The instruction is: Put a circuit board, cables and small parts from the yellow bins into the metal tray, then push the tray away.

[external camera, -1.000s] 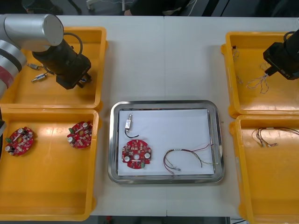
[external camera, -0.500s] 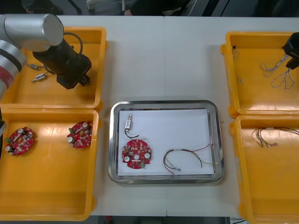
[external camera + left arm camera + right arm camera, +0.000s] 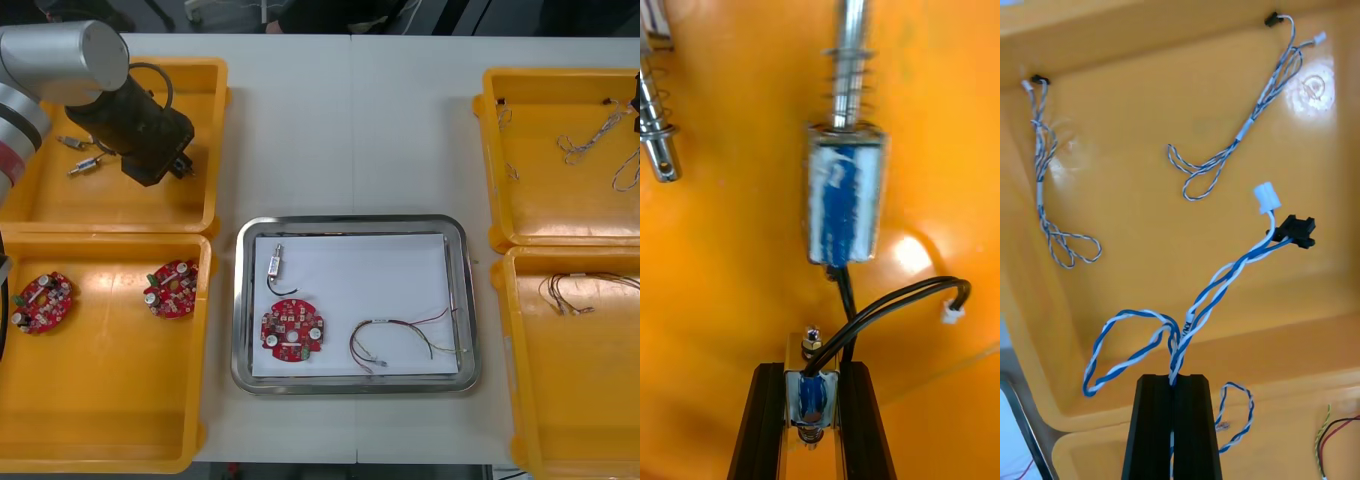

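Note:
Over the far right yellow bin (image 3: 1150, 150), my right gripper (image 3: 1178, 377) is shut on a twisted blue and white cable (image 3: 1225, 285), which hangs above the bin floor near the table's right edge (image 3: 628, 168). My left gripper (image 3: 812, 371) is in the far left yellow bin (image 3: 212, 130), shut on a small metal part (image 3: 812, 390) with a blue body and a black lead. In the front view the left gripper (image 3: 163, 168) is low over that bin. The metal tray (image 3: 245, 300) holds a round red circuit board (image 3: 292, 330), a small metal part (image 3: 275, 264) and a red and yellow cable (image 3: 400, 335).
Two more blue and white cables (image 3: 1240, 135) (image 3: 1052, 202) lie in the far right bin. Other small metal parts (image 3: 844, 202) (image 3: 85, 165) lie in the far left bin. The near left bin holds two circuit boards (image 3: 42, 302) (image 3: 172, 288). The near right bin holds red and yellow cables (image 3: 578, 290).
My right gripper has risen and drawn off toward the right edge, carrying one blue and white cable up from the bin. My left arm has shifted only slightly.

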Robot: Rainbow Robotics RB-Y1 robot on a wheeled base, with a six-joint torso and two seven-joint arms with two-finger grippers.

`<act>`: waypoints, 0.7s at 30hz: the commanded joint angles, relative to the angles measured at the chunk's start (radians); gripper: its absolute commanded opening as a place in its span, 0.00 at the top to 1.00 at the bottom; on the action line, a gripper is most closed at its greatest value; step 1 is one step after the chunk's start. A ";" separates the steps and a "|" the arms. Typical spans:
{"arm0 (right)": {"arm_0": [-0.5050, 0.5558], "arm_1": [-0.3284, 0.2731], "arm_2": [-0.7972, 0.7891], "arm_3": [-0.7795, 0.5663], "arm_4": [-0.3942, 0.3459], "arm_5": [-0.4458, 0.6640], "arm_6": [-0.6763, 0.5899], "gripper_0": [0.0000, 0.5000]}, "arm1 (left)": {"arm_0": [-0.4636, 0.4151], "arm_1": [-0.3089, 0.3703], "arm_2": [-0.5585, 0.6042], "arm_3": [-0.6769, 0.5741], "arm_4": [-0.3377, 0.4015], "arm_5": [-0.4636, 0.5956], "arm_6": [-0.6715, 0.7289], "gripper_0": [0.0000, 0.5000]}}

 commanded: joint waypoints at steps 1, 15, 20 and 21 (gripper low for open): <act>0.092 -0.080 -0.020 -0.170 -0.116 0.007 0.048 1.00 | -0.018 0.018 0.048 -0.022 0.000 0.010 -0.031 1.00; 0.181 -0.175 0.127 -0.477 -0.355 0.007 0.063 1.00 | -0.018 0.062 0.157 -0.105 -0.008 0.140 -0.048 1.00; 0.181 -0.190 0.213 -0.536 -0.424 0.007 0.073 1.00 | -0.018 0.077 0.177 -0.133 -0.011 0.154 -0.050 1.00; 0.181 -0.193 0.252 -0.554 -0.447 0.007 0.106 1.00 | -0.017 0.084 0.180 -0.148 -0.013 0.160 -0.051 1.00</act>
